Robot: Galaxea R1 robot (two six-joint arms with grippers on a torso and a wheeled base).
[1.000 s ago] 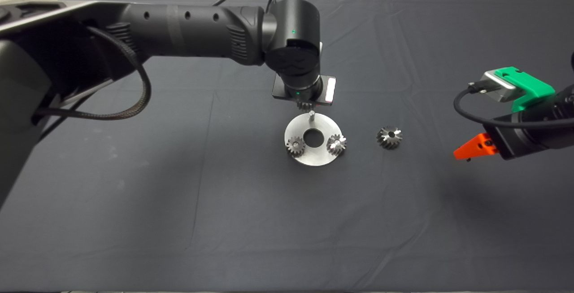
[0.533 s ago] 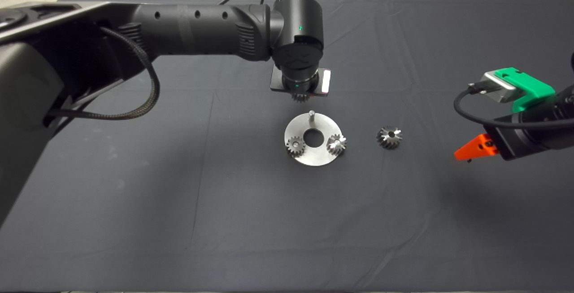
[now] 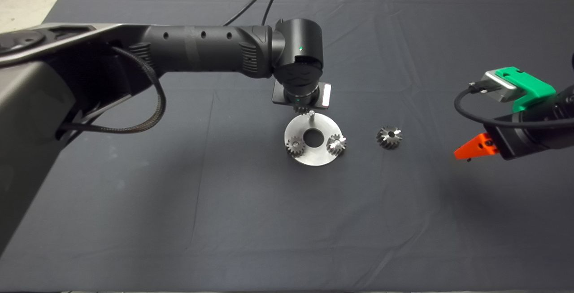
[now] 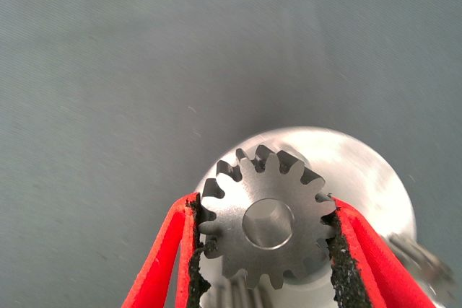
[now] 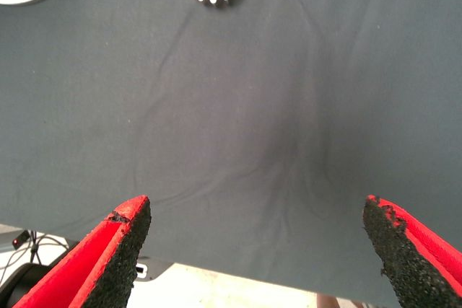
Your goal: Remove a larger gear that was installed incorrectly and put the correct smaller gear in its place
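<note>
One-handed work at this point: clamping the smaller gear [image 4: 267, 225] flat in the left tool [image 4: 263, 210], gripping it by opposite teeth and leaving the centre hole uncovered. Hovering just above the far rim of the round steel plate [image 3: 329, 124], right beside the bare peg [image 3: 310, 114], and not yet threading onto it.

Judging from above, sitting a little beyond the peg's axis, so nudging sideways first until the hole is lining up with the peg tip, rather than pressing down early. Holding the gear level, since tilting is likely jamming the bore on the peg's edge. Descending slowly and straight, watching for teeth catching on either of the two small gears [image 3: 295, 145] seated on the plate, though probably clearing both.

Avoiding any sideways push once on the peg, as risking sliding the plate, seemingly loose, across the mat [image 3: 134, 221] on the desk. Letting go only after the gear is resting fully on the plate face, then lifting straight up.

Leaving the larger gear [image 3: 389, 137] alone, lying on the mat to the right of the plate, apart from it. Parking the right tool [image 3: 471, 148] at the right edge, spread wide and holding nothing.
</note>
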